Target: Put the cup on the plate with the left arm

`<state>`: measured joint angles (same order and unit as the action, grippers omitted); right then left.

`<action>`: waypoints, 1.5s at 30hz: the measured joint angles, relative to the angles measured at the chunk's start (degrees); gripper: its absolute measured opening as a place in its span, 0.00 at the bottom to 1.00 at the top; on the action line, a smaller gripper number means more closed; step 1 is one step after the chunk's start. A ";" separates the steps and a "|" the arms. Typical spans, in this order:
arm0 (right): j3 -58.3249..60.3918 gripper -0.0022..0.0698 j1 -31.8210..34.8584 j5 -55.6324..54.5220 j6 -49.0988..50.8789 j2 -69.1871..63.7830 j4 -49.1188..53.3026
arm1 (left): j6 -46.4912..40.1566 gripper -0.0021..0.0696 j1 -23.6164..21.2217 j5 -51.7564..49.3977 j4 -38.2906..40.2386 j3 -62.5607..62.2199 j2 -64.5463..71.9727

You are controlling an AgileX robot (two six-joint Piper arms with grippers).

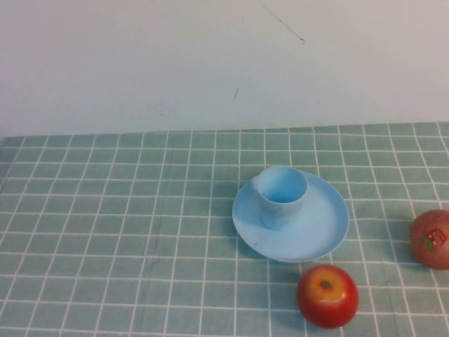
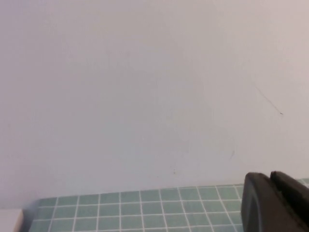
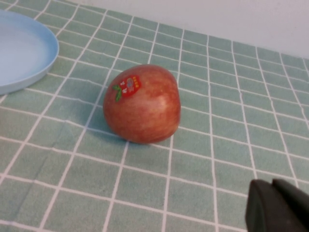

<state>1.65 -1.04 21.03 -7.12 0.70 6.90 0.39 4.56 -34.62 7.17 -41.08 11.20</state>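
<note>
The light-blue cup (image 1: 280, 196) stands upright on the left half of the round light-blue plate (image 1: 319, 228), right of the table's middle. Neither arm shows in the high view. My left gripper (image 2: 270, 181) appears only in the left wrist view, its dark fingers pressed together with nothing between them, facing the white wall above the table's far edge. My right gripper (image 3: 271, 186) is shut too and empty, hovering low over the cloth near a red apple. The plate's rim (image 3: 29, 53) shows in the right wrist view.
A green checked cloth (image 1: 105, 232) covers the table. One red apple (image 1: 327, 295) lies just in front of the plate. A second, stickered apple (image 1: 431, 239) (image 3: 141, 103) lies at the right edge. A white wall (image 1: 210, 63) backs the table.
</note>
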 joint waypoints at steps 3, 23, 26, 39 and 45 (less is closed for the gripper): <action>0.00 0.03 0.00 0.00 0.00 0.00 0.00 | 0.00 0.03 -2.30 6.55 0.00 9.83 -2.46; 0.00 0.03 0.00 0.00 0.00 0.00 0.00 | -0.39 0.03 -2.87 14.60 -2.13 42.31 -11.82; 0.00 0.03 0.00 0.00 0.00 0.00 0.00 | -0.39 0.03 -2.87 14.48 -2.13 42.31 -11.82; 0.00 0.03 0.00 0.00 0.00 0.00 0.00 | -0.91 0.03 -2.87 14.48 -2.13 42.31 -11.82; 0.00 0.03 0.00 0.00 0.00 0.00 0.00 | -0.95 0.03 -2.87 14.39 -2.13 42.31 -11.82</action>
<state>1.65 -1.04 21.03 -7.12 0.70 6.90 -0.56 1.70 -20.23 5.04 1.23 -0.63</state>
